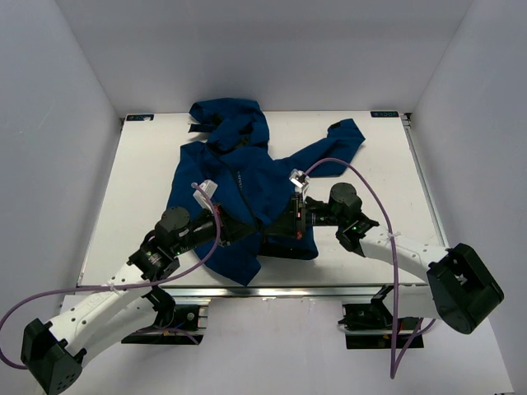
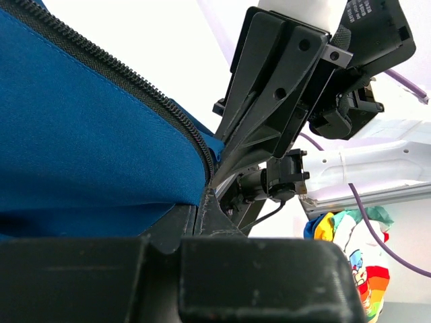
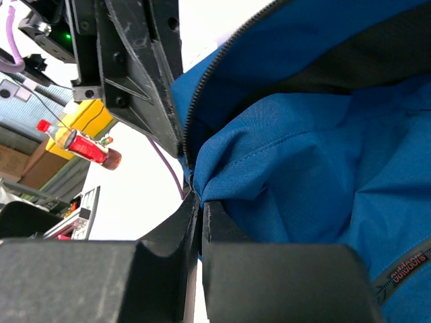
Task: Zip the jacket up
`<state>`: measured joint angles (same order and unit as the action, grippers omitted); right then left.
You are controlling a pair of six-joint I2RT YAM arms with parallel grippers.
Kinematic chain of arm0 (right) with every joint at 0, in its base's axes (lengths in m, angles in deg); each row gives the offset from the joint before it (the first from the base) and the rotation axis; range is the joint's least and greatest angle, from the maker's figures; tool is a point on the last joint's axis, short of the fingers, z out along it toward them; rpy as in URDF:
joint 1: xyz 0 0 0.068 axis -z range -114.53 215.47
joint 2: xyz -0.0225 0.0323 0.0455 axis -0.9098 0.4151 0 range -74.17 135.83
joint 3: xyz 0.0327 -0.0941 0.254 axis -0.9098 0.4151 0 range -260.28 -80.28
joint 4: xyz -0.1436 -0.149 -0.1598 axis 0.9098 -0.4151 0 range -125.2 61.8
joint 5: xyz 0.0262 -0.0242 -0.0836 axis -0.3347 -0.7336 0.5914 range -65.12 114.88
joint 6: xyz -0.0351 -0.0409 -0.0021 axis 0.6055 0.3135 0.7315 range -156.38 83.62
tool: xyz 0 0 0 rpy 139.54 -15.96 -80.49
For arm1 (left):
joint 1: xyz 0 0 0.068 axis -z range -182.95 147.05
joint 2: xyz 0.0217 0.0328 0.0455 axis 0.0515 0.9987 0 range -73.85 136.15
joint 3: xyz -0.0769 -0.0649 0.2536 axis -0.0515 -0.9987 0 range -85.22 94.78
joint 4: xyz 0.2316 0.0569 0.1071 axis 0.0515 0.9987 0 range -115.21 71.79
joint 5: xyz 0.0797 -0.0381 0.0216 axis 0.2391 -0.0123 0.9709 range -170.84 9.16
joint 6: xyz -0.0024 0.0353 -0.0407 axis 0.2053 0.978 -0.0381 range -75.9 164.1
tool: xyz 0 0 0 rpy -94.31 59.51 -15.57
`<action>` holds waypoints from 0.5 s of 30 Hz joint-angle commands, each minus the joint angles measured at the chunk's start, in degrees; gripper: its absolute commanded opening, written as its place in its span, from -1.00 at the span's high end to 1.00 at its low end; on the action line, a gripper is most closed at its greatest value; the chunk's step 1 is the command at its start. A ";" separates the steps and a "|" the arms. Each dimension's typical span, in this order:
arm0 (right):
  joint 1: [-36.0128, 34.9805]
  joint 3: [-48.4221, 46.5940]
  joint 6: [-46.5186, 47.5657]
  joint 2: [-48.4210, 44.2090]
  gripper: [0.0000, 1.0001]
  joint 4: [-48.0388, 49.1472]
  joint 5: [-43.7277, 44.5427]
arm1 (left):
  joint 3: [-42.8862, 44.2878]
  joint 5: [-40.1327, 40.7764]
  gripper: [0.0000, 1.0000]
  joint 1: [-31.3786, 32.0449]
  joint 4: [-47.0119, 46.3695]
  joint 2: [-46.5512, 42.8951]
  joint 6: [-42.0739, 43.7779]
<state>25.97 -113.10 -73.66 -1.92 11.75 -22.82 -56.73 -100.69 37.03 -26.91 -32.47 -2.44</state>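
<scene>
The jacket [image 1: 247, 185] lies mid-table, hood at twelve o'clock, hem at six. At the zipper edge, your left gripper [image 2: 206, 200] and right gripper [image 3: 197, 207] each pinch the fabric, tips almost meeting; only the wrist views show this. One zipper [image 2: 128, 77] row runs along the blue edge. From above, white table [image 1: 132, 189] shows at nine and three o'clock.

surface: white table [image 1: 132, 181] | on it: blue hooded jacket [image 1: 243, 177], spread out, hood toward far edge
</scene>
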 commanded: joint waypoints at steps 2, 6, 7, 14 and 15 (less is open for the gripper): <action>-0.40 0.30 1.86 -1.58 1.00 0.13 1.21 | -0.10 -0.01 1.00 0.18 -2.00 -1.05 -0.21; -0.40 0.47 1.07 -1.23 1.00 2.06 0.60 | 0.07 -0.44 1.00 0.18 -2.26 -0.17 -0.21; -0.40 0.47 0.89 -1.23 1.00 2.42 0.51 | 0.07 -0.45 1.00 0.18 -2.26 0.01 -0.21; -0.40 0.91 0.01 -1.93 1.00 4.35 -0.20 | -0.54 -0.45 1.00 0.18 -2.35 0.54 -0.56; -0.31 0.91 -0.08 -1.94 1.00 4.44 -0.28 | -0.72 -0.45 1.00 0.09 -2.52 0.54 -0.65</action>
<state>25.97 -112.29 -73.61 -2.21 12.10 -22.67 -56.84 -100.74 37.03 -27.00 -31.55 -2.53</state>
